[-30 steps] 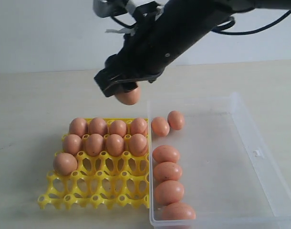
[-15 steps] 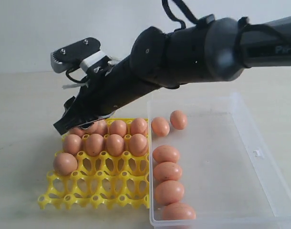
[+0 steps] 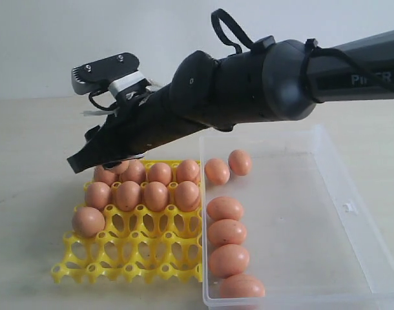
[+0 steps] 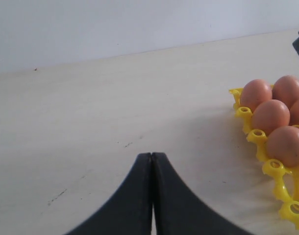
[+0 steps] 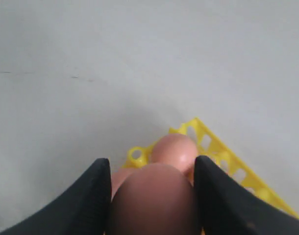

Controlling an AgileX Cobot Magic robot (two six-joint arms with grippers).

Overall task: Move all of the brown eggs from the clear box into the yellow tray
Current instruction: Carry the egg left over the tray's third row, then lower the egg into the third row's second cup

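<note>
Clamping one brown egg point(image 5: 152, 205): right claw point(image 5: 150, 169).

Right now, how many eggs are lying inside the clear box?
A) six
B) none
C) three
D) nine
A: six brown eggs lie in the clear box, two toward its back and four in a line along the wall nearest the yellow tray.

Plain orange-brown eggs point(image 3: 155, 195); bright yellow tray point(image 3: 129, 261); clear box point(image 3: 300, 213); pale beige tabletop point(image 3: 29, 161) w/ faint dark scuffs; black R tool point(image 5: 150, 165).
</note>
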